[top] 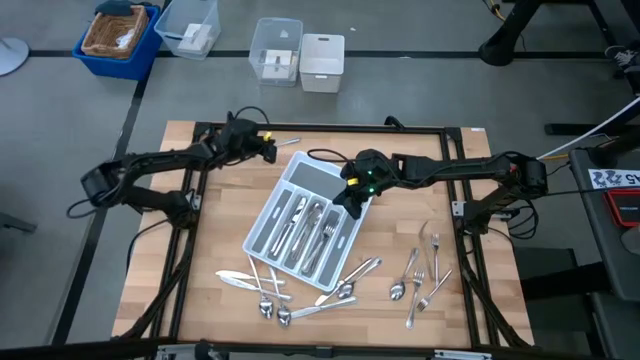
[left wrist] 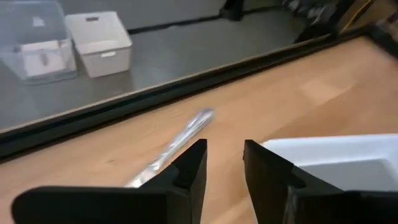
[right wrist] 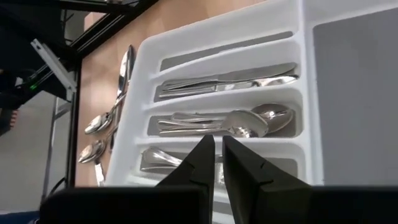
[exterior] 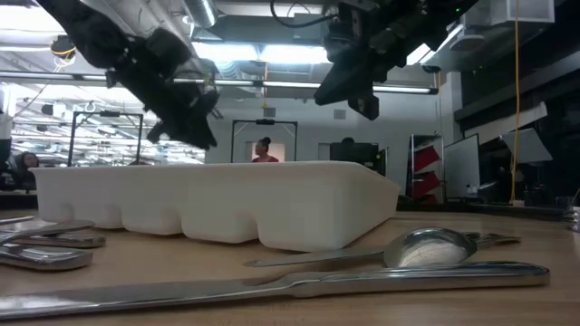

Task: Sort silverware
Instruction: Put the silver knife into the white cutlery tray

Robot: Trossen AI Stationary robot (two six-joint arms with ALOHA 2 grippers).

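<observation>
While the right end effector (top: pixel 352 192) hovers, sorted silverware (top: pixel 305 228) lies beneath.

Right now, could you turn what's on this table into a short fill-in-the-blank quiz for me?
1. The grey cutlery tray lies between the two ____.
2. The right gripper hovers over the ____.
3. Near the left gripper, a single piece of silverware lies on the bare ____ outside the tray.
4. The left gripper holds ____.

Missing words: arms; tray; table; nothing
</observation>
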